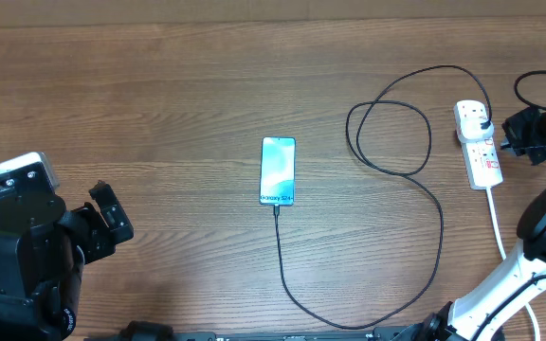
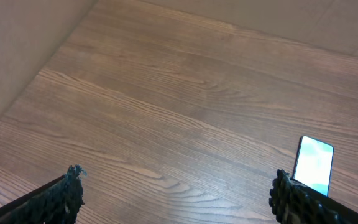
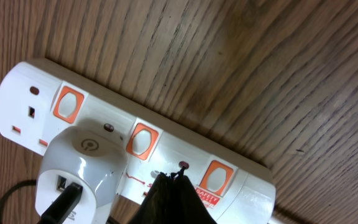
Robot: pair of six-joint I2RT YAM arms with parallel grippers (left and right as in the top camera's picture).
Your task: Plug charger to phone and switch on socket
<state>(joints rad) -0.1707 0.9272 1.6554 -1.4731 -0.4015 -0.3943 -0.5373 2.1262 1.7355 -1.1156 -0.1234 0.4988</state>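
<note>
The phone (image 1: 278, 170) lies flat mid-table with its blue-cyan screen lit; it also shows at the right of the left wrist view (image 2: 314, 165). The black charger cable (image 1: 439, 227) is plugged into the phone's near end and loops right to a white adapter (image 3: 79, 165) in the socket. The socket (image 1: 480, 144) is a white power strip with orange-red switches (image 3: 140, 140) at the far right. My right gripper (image 3: 174, 177) is shut, with its tips close over the strip between two switches. My left gripper (image 2: 176, 190) is open and empty at the table's near left.
The socket's thick white cord (image 1: 497, 223) runs toward the near edge beside the right arm's white base (image 1: 500, 284). The left arm's black body (image 1: 27, 256) fills the near left corner. A pale wall (image 2: 17, 56) stands beyond the table's left edge.
</note>
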